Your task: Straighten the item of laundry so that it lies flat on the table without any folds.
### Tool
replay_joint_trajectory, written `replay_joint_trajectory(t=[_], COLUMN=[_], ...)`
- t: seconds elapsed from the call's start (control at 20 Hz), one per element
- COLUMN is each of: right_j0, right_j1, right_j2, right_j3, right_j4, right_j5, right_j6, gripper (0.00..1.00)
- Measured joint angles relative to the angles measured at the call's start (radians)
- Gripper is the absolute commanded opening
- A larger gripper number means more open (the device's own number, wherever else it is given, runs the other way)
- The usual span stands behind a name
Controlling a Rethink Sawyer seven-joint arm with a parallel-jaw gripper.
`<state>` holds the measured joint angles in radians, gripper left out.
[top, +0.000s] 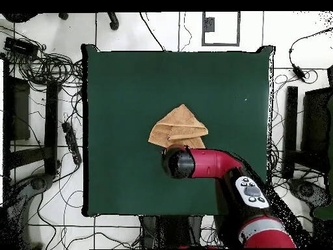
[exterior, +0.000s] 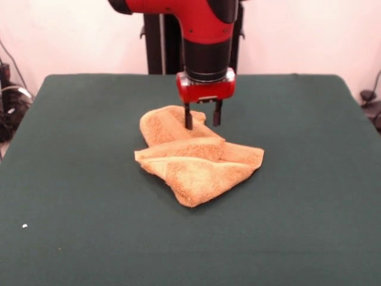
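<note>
Towel (exterior: 199, 164) is lying crumpled and folded mid-table (exterior: 309, 196); gripper (exterior: 202, 117) is hovering at its 12 o'clock edge — fingers (exterior: 188, 117) spread apart, grasping nothing.

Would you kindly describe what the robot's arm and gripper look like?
The arm has glossy red shells with black cylindrical joint sections. A rounded red block at the wrist carries the gripper, two short, straight black fingers. From overhead, a grey button panel sits on the red arm.
</note>
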<state>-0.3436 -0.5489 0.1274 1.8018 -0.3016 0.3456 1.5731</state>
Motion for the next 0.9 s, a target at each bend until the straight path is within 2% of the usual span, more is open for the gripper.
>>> replay_joint_trajectory(t=[0.45, 0.9], right_j0=[-0.012, -0.011], right_j1=[0.014, 0.076], right_j2=[0.001, 0.001], right_j3=[-0.078, -0.123], right_j4=[0.0, 0.0], right_j5=[0.014, 0.01], right_j6=[0.0, 0.0], gripper=[1.0, 1.0])
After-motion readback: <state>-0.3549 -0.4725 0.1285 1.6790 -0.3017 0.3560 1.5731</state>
